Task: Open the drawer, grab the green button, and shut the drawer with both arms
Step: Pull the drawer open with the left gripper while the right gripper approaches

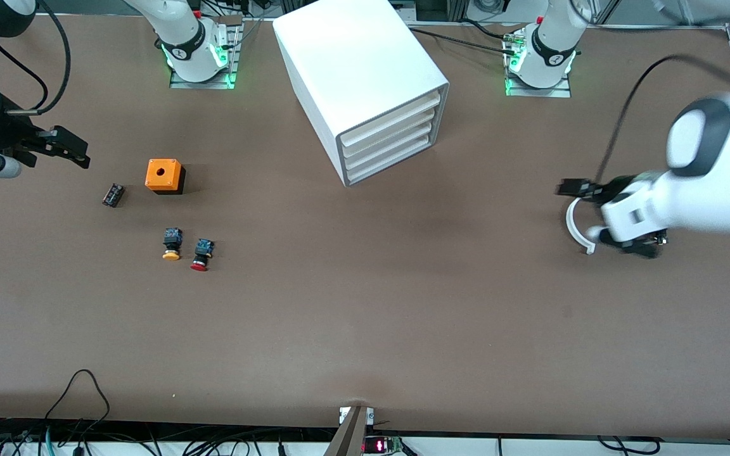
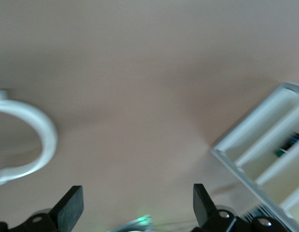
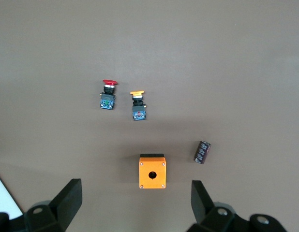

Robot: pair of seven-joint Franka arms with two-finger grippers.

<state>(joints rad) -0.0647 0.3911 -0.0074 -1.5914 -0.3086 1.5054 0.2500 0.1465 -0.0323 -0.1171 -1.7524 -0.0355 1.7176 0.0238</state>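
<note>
The black two-finger left gripper (image 2: pixel 135 210) hangs spread open over the table near a curved white piece, toward the left arm's end from the white plastic cabinet (image 1: pixel 365 88), its drawers all shut. The right gripper (image 3: pixel 135 203), also open and empty, waits over the table at the cabinet's right-arm end, near the orange square box (image 1: pixel 164 175).

Glossy white arms (image 1: pixel 713 171) w/ black bands, black fingers (image 3: pixel 67 198), black cables, green-lit bases.

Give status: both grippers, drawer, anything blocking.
Left gripper open over the table near a curved white piece, right gripper open above orange box. White plastic cabinet's lowest drawer shut. Nothing blocking its front.
</note>
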